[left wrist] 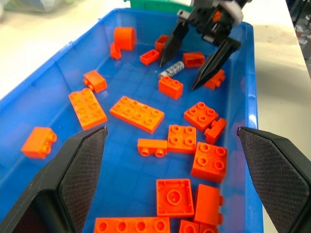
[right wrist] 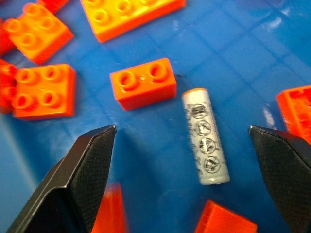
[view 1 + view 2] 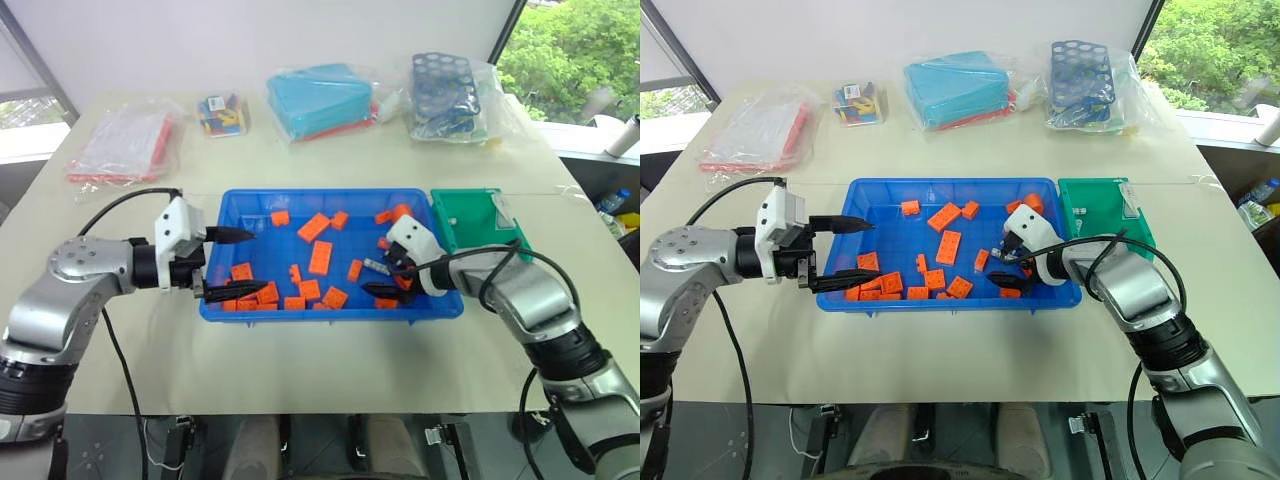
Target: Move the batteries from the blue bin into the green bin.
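Note:
The blue bin (image 3: 320, 194) lies mid-table, strewn with orange blocks. One silver-grey battery (image 2: 205, 137) rests on its floor near the right end, beside a small orange block (image 2: 142, 82). My right gripper (image 3: 380, 275) is low inside the bin and open. Its two fingers stand on either side of the battery (image 1: 171, 70) without touching it. Over the bin's left end my left gripper (image 3: 255, 262) hovers, pointing right, open and holding nothing. The green bin (image 3: 460, 215) sits against the blue bin's right side, just behind my right wrist.
Several orange blocks (image 3: 320, 257) lie around the battery and pile up along the near wall. At the back of the table are a wrapped teal box (image 3: 322, 100), a dark-blue rack with holes (image 3: 445, 90), a bag of small coloured pieces (image 3: 223, 112) and a red-and-white packet (image 3: 125, 140).

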